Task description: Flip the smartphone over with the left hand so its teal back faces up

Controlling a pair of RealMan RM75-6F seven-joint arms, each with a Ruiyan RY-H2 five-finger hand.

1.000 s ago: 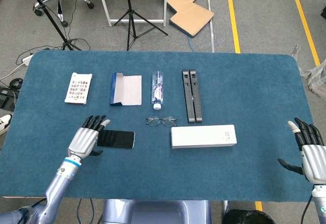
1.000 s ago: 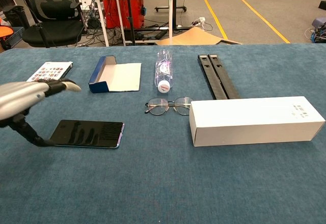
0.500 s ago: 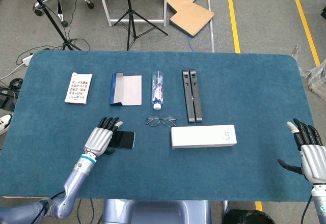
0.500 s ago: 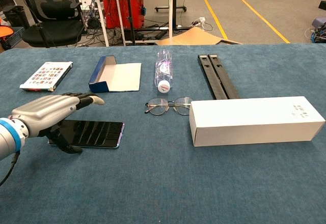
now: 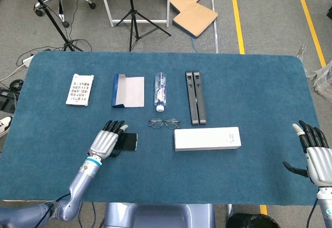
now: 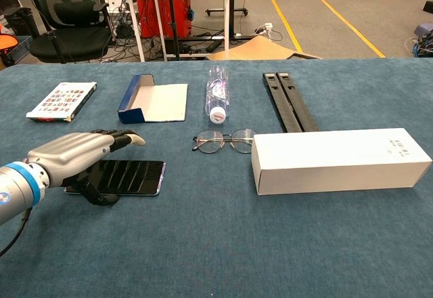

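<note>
The smartphone (image 5: 130, 141) (image 6: 135, 176) lies flat on the blue table with its black glossy screen up, a thin teal rim showing along its near edge. My left hand (image 5: 107, 142) (image 6: 71, 156) hovers palm-down over the phone's left half and hides it in the head view. Its fingers (image 6: 118, 137) stretch out above the screen, and the thumb (image 6: 98, 195) reaches down at the phone's near edge. The phone is not lifted. My right hand (image 5: 315, 153) hovers open near the table's right front corner, far from the phone.
A pair of glasses (image 5: 164, 123) lies just beyond the phone, and a long white box (image 5: 207, 138) to its right. Further back sit a card booklet (image 5: 80, 89), an open blue box (image 5: 128, 90), a water bottle (image 5: 160, 90) and two black bars (image 5: 195, 97).
My left hand has slid right from the phone's left end until it covers the left half, with the thumb now at the near edge. The phone and right hand stay put.
</note>
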